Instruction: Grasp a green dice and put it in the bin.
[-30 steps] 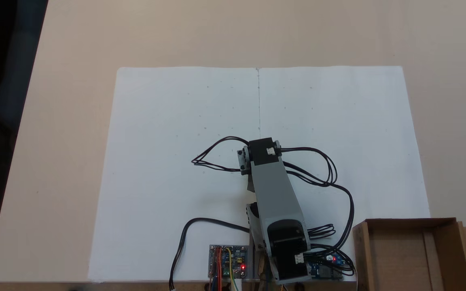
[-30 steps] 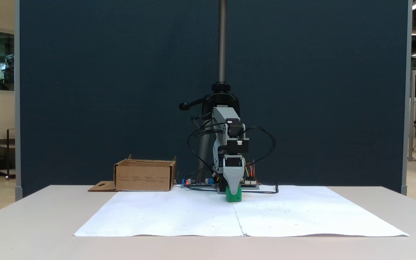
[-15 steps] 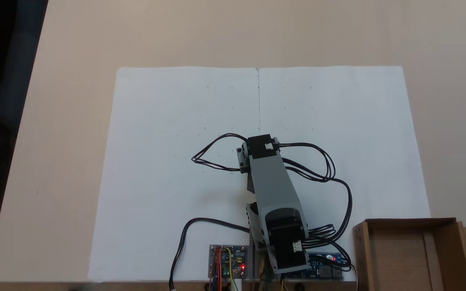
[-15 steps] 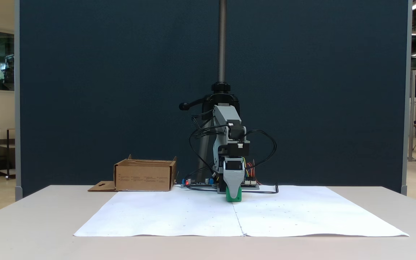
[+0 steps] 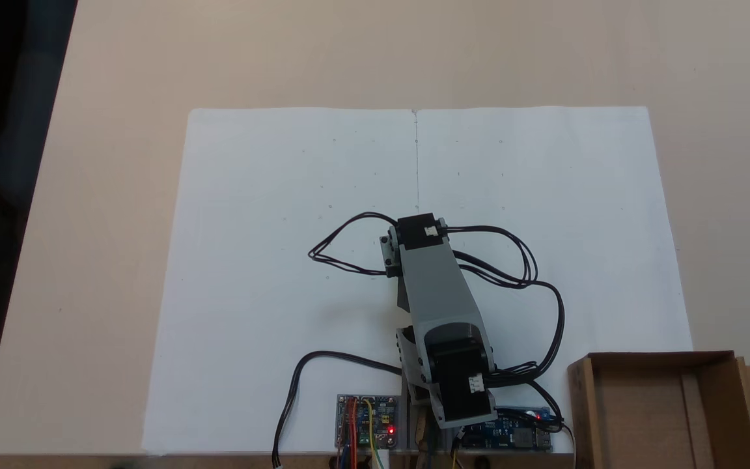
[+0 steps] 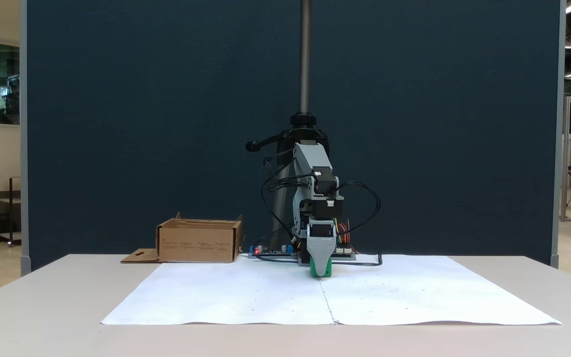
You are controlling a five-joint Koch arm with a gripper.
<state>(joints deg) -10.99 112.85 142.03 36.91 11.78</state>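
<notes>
Gripper [image 6: 320, 272] lowered over the green dice [image 6: 327, 270] on the white paper [image 6: 246, 292]; one grey jaw visible, so opening and hold indeterminate. Dice well right of the bin [image 6: 199, 241].

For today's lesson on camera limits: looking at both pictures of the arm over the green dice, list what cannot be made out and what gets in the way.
- Green dice, fixed view from the front: mostly covered by the grey front finger; pips not readable.
- Dice from above: hidden under the arm.
- Gripper: its fingers stand one behind the other, so open or shut cannot be told.
- Bin: its lower part is cut off by the bottom edge of the fixed view from above.
</notes>
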